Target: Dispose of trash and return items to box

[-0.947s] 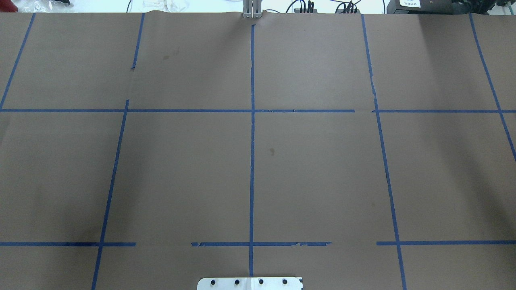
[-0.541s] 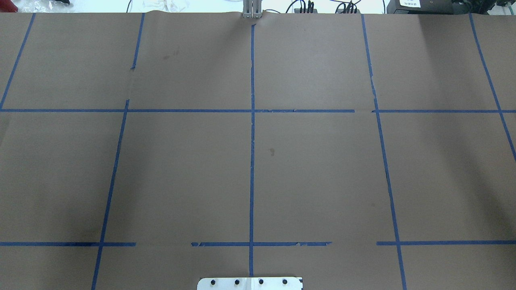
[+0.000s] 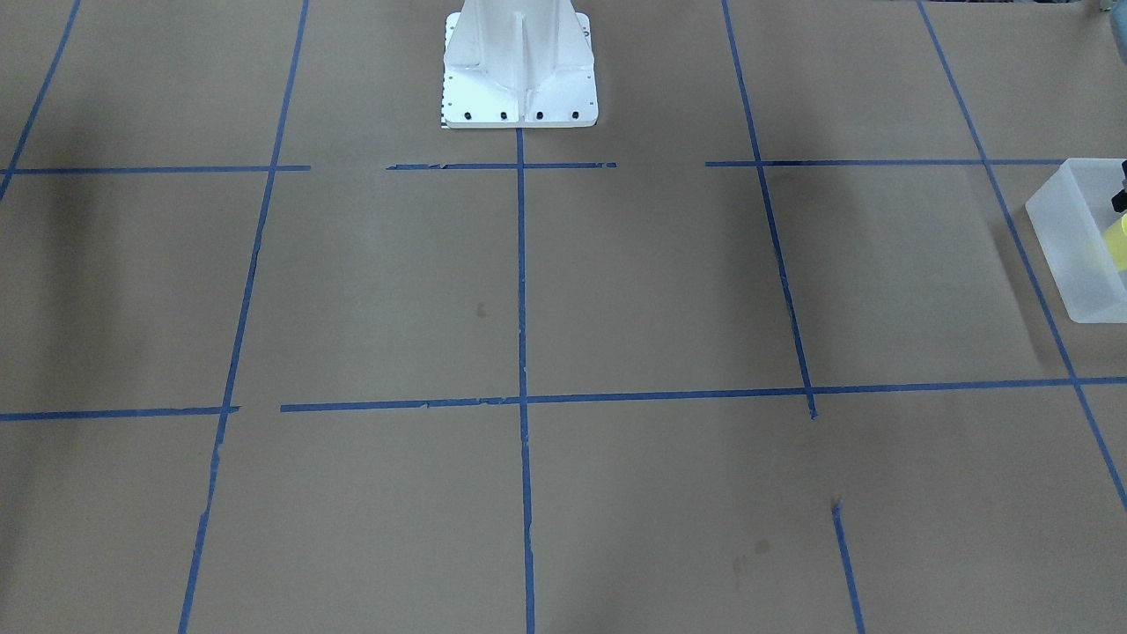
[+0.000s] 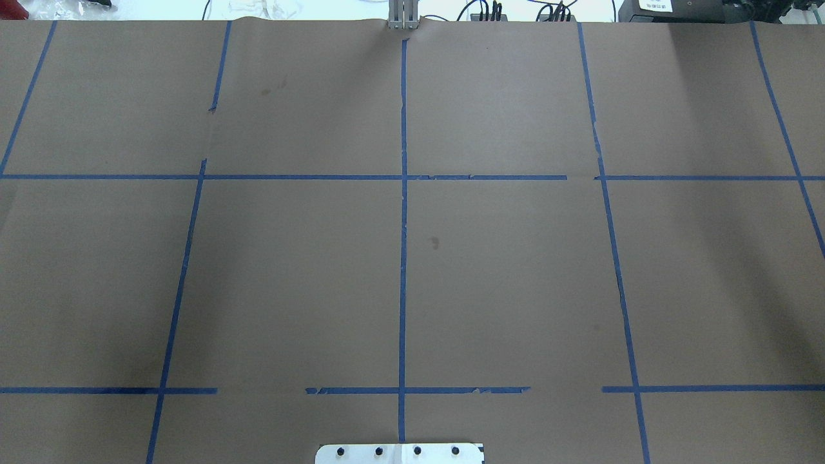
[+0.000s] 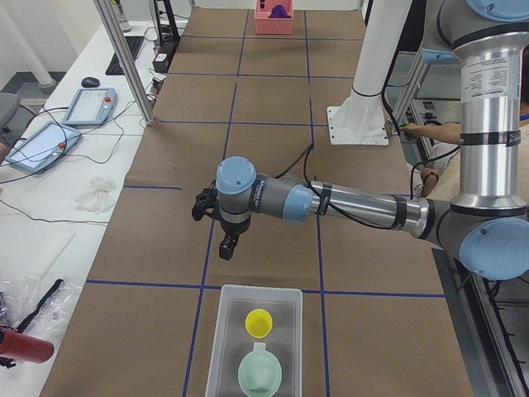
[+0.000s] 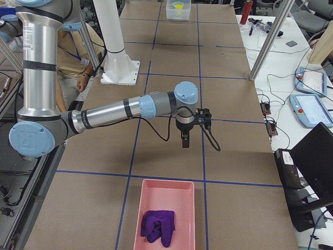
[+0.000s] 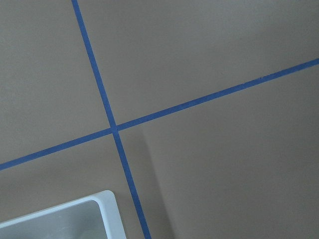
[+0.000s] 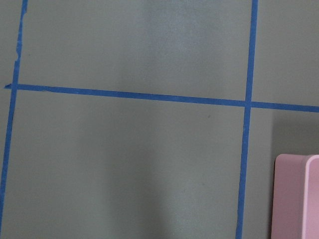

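Observation:
The frosted white box point(image 5: 260, 289) stands at the table's left end. The yellow cup point(image 5: 259, 322) and the mint-green bowl point(image 5: 259, 375) stand upright inside it. The box also shows at the right edge of the front-facing view point(image 3: 1070, 229) and its corner shows in the left wrist view point(image 7: 107, 209). My left gripper point(image 5: 227, 248) hangs above the table just short of the box; I cannot tell if it is open or shut. My right gripper point(image 6: 185, 141) hangs above the table short of a pink tray; I cannot tell its state. Neither gripper shows in the overhead view, but a bit of my left one shows at the right edge of the front-facing view.
A pink tray point(image 6: 165, 181) with a purple cloth point(image 6: 157, 227) in it lies at the table's right end; its corner shows in the right wrist view point(image 8: 294, 199). The white robot pedestal point(image 3: 519, 70) stands at the table's near middle. Blue tape lines cross the brown table cover.

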{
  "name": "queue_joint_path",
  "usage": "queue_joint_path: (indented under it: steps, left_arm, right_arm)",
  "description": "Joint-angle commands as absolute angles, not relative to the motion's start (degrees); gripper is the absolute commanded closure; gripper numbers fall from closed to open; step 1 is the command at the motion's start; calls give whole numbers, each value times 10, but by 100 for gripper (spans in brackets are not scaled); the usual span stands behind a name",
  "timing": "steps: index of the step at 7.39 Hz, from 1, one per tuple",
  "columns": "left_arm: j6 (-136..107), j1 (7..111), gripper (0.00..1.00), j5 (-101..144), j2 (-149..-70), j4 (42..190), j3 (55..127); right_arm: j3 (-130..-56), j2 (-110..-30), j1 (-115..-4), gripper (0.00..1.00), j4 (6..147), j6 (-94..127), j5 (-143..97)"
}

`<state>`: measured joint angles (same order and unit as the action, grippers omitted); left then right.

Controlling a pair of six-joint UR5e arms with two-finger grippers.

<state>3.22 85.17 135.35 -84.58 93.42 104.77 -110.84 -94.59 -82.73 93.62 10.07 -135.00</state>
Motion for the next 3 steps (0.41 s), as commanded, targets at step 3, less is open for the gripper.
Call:
queue_joint_path:
  steps: [3]
  left_arm:
    - [33,855,0,1352,-902,894,1025]
  right_arm:
    - [-1107,-946,-827,0,939,99,-1350]
